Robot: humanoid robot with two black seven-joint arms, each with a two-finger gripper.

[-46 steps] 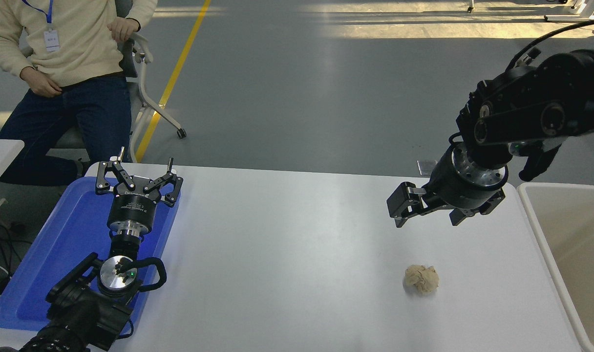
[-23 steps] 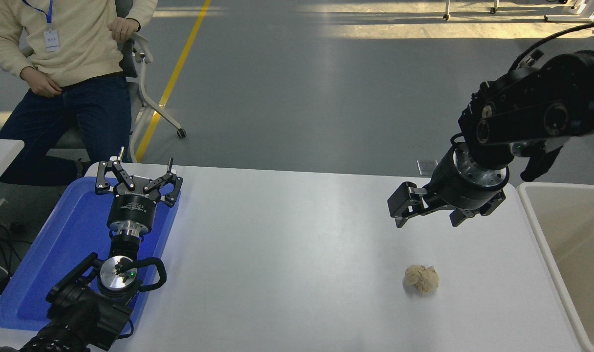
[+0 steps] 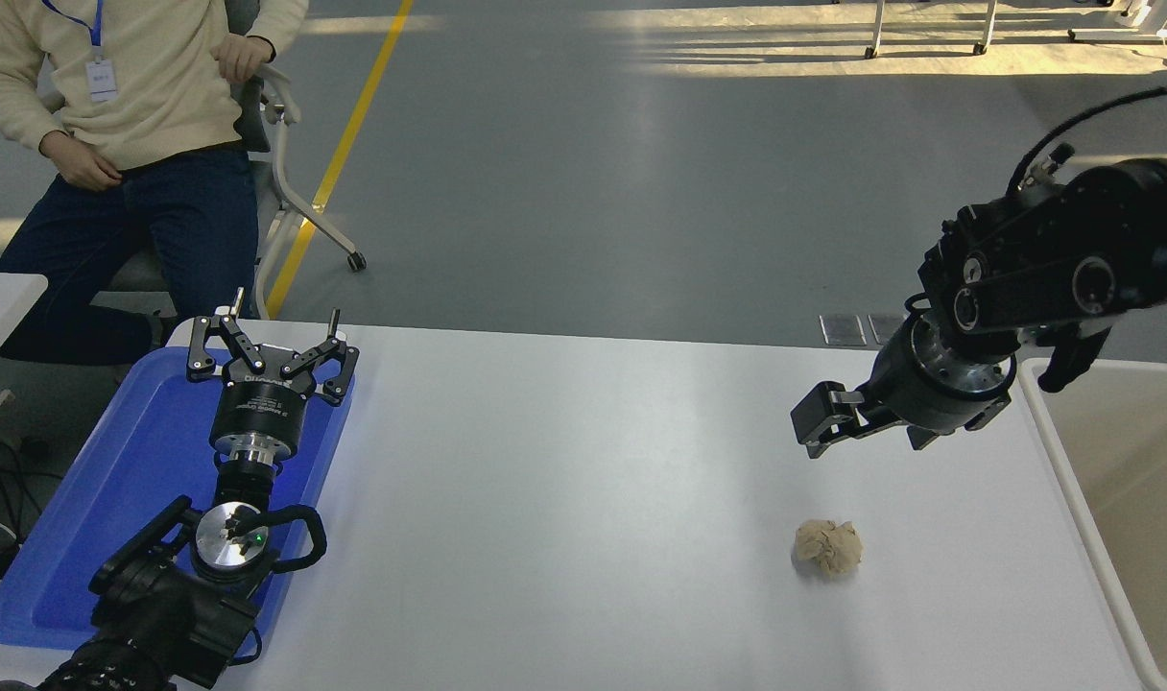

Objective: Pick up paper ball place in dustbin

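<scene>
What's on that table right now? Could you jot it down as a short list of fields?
table: white
paper ball: loose on the table, near right
dustbin: cream, at the right edge
right gripper: open, in the air beyond the ball, holding nothing
left gripper: open, parked over the tray
tray: blue, at the left edge
person: seated beyond the far left corner

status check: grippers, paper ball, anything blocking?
Right gripper empty, above the table, short of paper ball. Left gripper parked over blue tray, jaws open. Ball alone on white table; dustbin at right. Nothing in the way.
</scene>
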